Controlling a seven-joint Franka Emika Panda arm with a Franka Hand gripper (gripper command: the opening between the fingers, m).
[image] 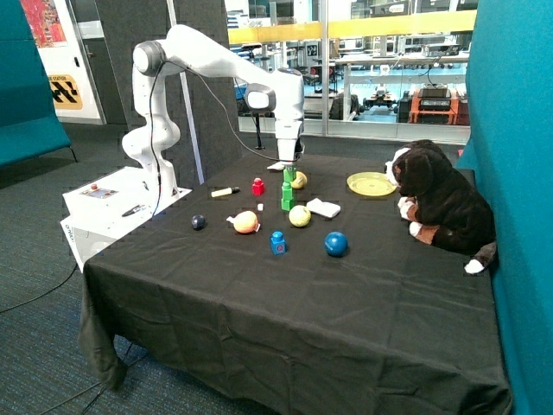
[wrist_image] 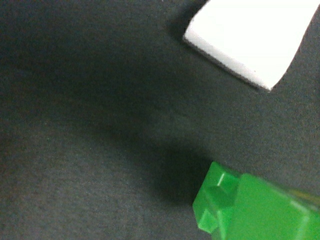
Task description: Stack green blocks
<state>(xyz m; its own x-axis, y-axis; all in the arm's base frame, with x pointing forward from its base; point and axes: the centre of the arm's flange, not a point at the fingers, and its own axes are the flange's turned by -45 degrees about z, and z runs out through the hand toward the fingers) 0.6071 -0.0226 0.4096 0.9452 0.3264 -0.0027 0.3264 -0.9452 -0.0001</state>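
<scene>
A short upright column of green blocks [image: 287, 197] stands on the black tablecloth near the middle of the back half of the table. The top green block [image: 289, 176] sits directly under my gripper [image: 289, 164], which points straight down at it. The gripper holds that block. In the wrist view a green block [wrist_image: 255, 207] fills one corner, very close to the camera, over the dark cloth.
Around the stack lie a red studded block [image: 257, 186], a blue studded block [image: 278, 243], a blue ball [image: 335, 244], two yellow-green balls [image: 300, 215], an orange ball [image: 246, 222] and a white flat pad [image: 323, 207] [wrist_image: 250, 35]. A yellow plate [image: 371, 183] and a plush dog [image: 441, 203] are beyond.
</scene>
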